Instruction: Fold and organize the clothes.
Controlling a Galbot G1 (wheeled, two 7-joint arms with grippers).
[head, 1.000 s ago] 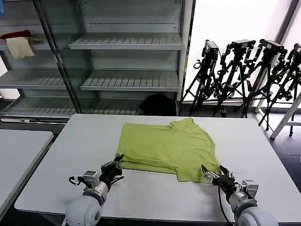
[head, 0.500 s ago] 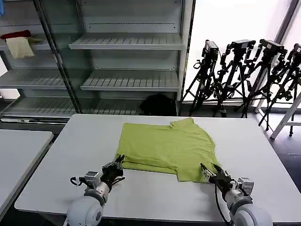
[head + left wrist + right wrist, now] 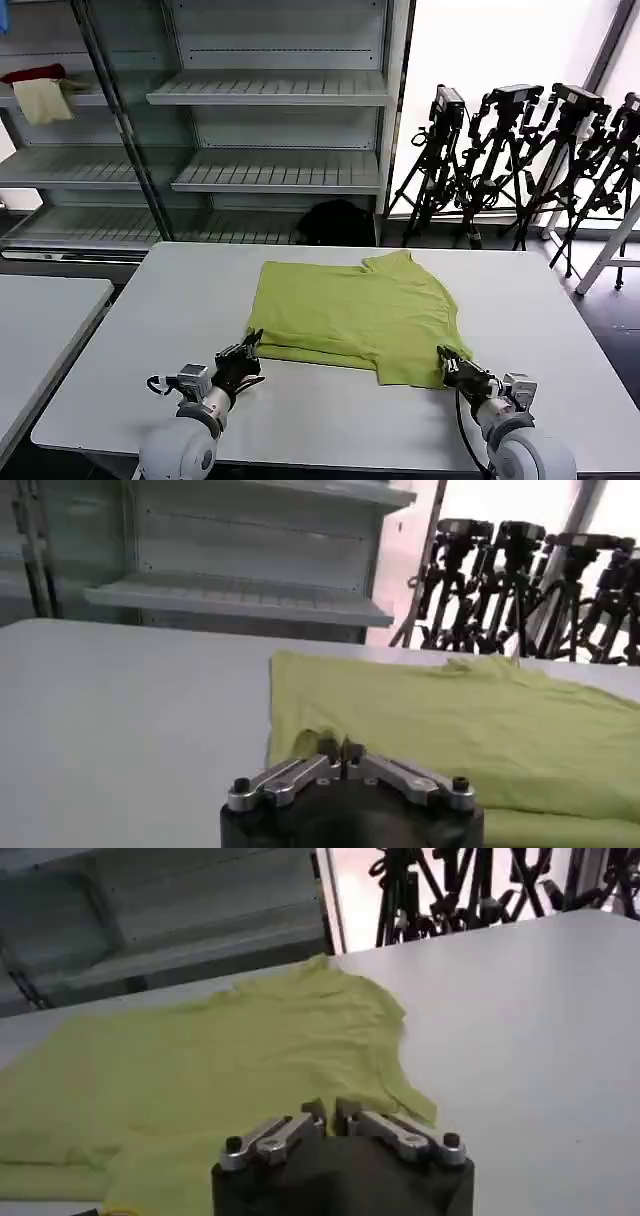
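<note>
The lime-green T-shirt (image 3: 357, 315) lies flat near the middle of the grey table (image 3: 150, 320), partly folded, with a doubled layer along the edge nearest me and the collar toward the right side. No print, label or legible writing is visible on its upward face.

My left gripper (image 3: 249, 349) sits low at the shirt's near-left corner. In the left wrist view its fingertips (image 3: 327, 748) are pressed together on a small raised fold of the green fabric (image 3: 450, 720), so I record it as clamped on the T-shirt.

My right gripper (image 3: 447, 363) sits at the near-right corner of the shirt. In the right wrist view its fingers (image 3: 315, 1110) meet over the shirt's edge (image 3: 220, 1068), pinching the cloth.

Both arms reach in from the near edge of the table, well apart from each other, with the shirt's near edge between them.

Beyond the table stands metal shelving (image 3: 270, 90); on an upper left shelf rest a dark red cloth (image 3: 32, 74) and a cream cloth (image 3: 42, 100). A row of black tripods (image 3: 520, 160) stands on the floor at the right, by the window. A second grey table (image 3: 40, 320) is at my left
</note>
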